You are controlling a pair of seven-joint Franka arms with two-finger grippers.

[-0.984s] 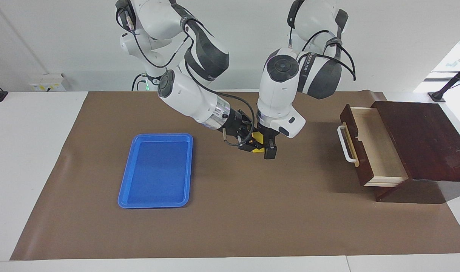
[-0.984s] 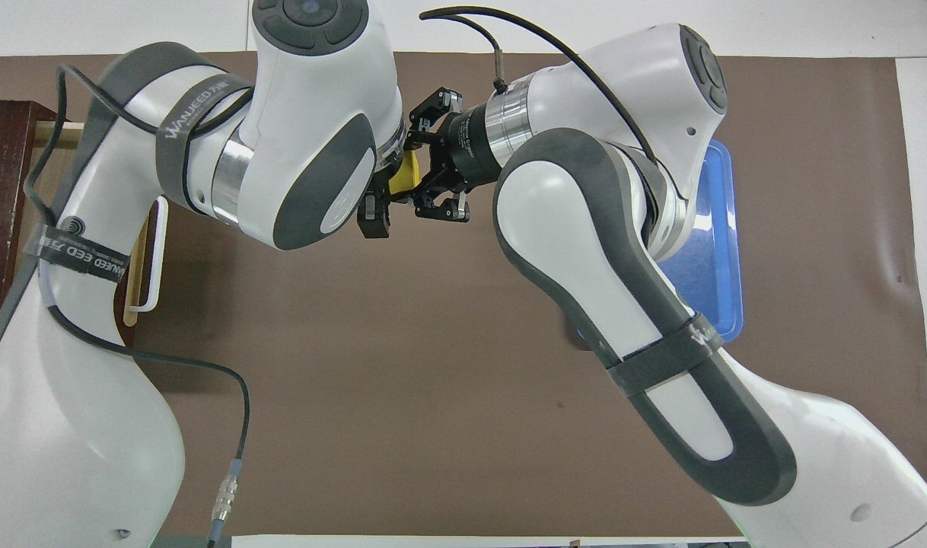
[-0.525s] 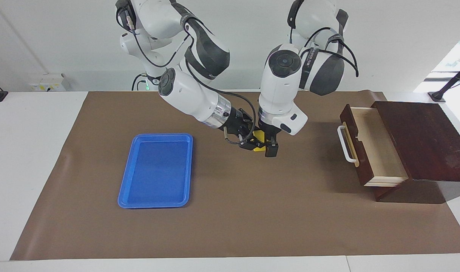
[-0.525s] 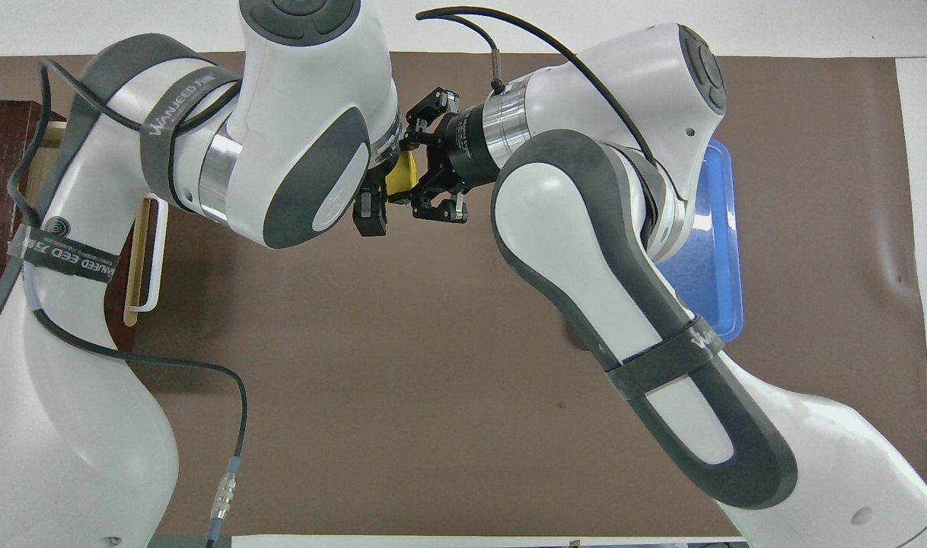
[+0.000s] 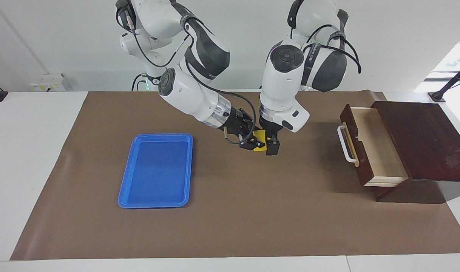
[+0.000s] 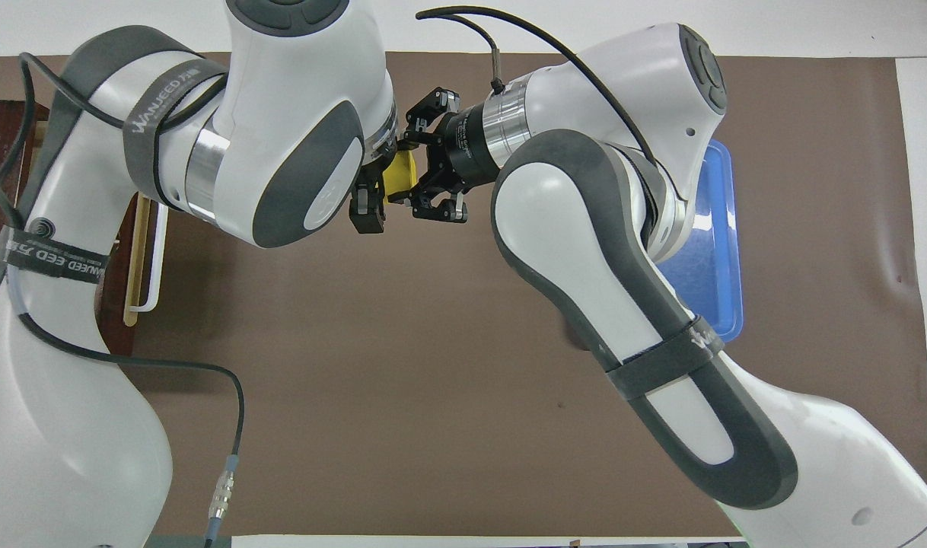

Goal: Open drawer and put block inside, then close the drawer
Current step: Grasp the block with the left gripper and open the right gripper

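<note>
The right gripper's jaws pinch the small yellow plastic cube (midair, over the brown mat's middle); the left gripper's are open.

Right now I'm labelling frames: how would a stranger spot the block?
Start at the brown mat, between the blue tray and the open drawer. The block is the small yellow cube up in the air where both arms meet, the only yellow thing.

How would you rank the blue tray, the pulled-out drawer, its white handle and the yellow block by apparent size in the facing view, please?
1. Blue tray and drawer: roughly alike, so no ranking between them.
2. White handle.
3. Yellow block, smallest, though it is up in the air between the two hands, so partly hidden.
</note>
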